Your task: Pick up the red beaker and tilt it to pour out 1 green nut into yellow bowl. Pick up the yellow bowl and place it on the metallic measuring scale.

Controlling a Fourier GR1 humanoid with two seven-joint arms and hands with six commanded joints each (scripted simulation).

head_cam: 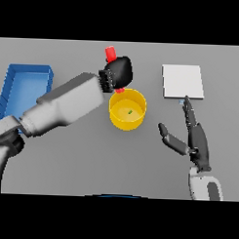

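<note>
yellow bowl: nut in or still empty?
In. One small green nut lies on the floor of the yellow bowl, under the red beaker held by the left hand.

The yellow bowl under the left hand's matt black fingers looks smooth, plastic-like; the scale beyond the right hand's fingertips is flat, pale, dull.
</note>
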